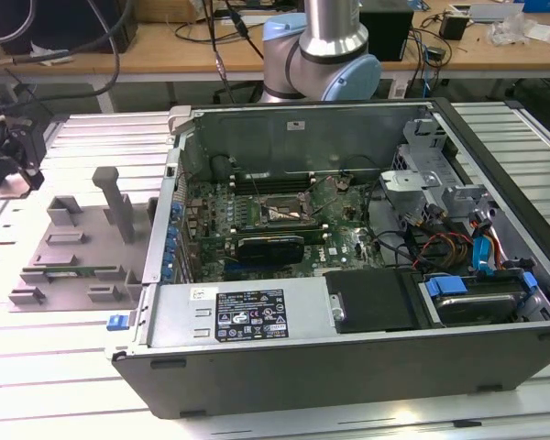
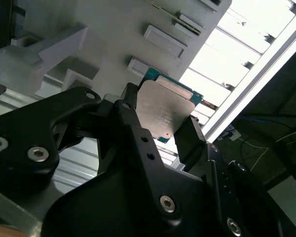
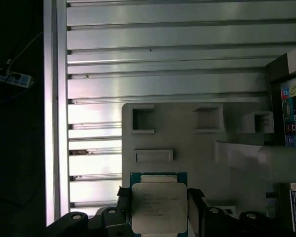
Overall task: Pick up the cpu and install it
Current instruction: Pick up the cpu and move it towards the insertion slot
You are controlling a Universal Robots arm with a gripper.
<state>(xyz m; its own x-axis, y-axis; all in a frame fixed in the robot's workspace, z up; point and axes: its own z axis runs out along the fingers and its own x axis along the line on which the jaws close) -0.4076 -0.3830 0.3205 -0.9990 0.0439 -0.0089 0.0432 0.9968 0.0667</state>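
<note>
Two black fingers (image 2: pixel 190 137) of the gripper (image 2: pixel 163 116) pinch the cpu (image 2: pixel 166 109) by opposite edges, spread no wider than the chip itself. Its silver top faces the wrist and a strip of green rim shows at the far side. Both wrist views show that hold. In the exterior view the gripper (image 1: pixel 14 156) hangs at that view's far left, by the far end of the grey tray (image 1: pixel 73 252) on the slatted table (image 1: pixel 64 367). From the second wrist view the chip looks lifted clear of the tray, though I can't be sure of the gap. So I'd call the pick-up done and the install not begun. The socket (image 1: pixel 280 213) sits bare in the middle of the board inside the open case (image 1: pixel 348 367), well apart from the gripper and toward the exterior view's right. Seating the chip there would call for keeping it level and square to the frame, passing over the case wall, and pressing very gently.
</note>
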